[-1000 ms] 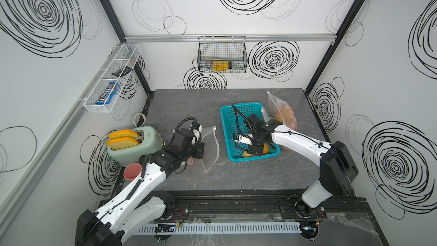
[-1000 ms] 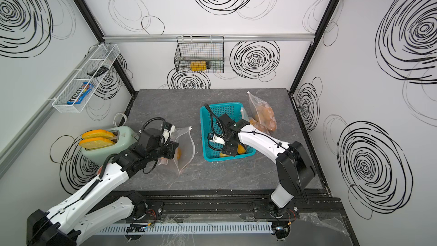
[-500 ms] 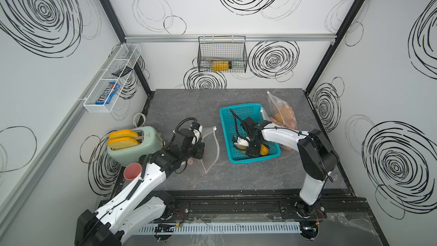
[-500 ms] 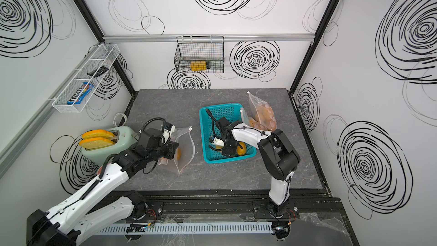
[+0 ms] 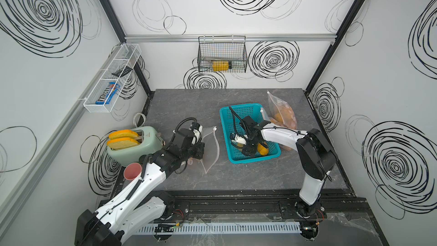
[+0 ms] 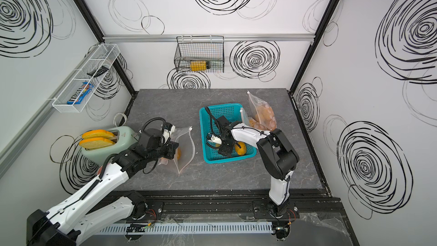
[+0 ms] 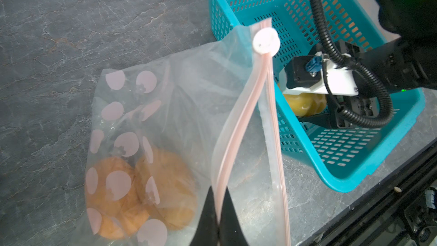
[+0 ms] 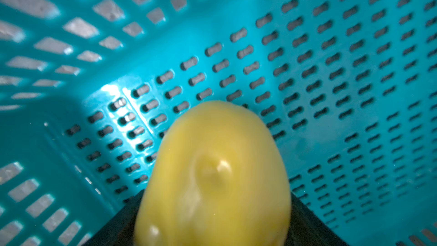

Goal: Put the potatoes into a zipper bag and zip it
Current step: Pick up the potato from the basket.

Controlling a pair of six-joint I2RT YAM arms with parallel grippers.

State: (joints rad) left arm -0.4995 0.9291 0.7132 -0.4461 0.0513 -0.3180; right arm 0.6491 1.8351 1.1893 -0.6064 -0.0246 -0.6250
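Observation:
My left gripper [image 7: 218, 190] is shut on the near rim of a clear spotted zipper bag [image 7: 179, 105], holding its mouth open; the white slider [image 7: 266, 41] sits at the far end of the zip. Two orange-brown potatoes [image 7: 163, 185] lie inside that bag. The bag [image 5: 210, 147] stands left of the teal basket [image 5: 246, 110]. My right gripper [image 5: 254, 149] reaches down into the basket. Its jaws stand wide on either side of a yellow potato [image 8: 212, 157]. Whether the pads press on that potato [image 6: 240, 149] is hidden.
A second clear bag with potatoes [image 5: 282, 114] leans behind the basket at the back right. A green toaster with toast [image 5: 134, 144] and a pink cup [image 5: 133, 171] stand at the left edge. A wire basket [image 5: 222, 57] hangs on the back wall.
The right arm has folded, its elbow swinging left toward the table centre, and its gripper has shifted inside the basket onto the yellow potato, jaws slightly wider. The left arm and bag are still.

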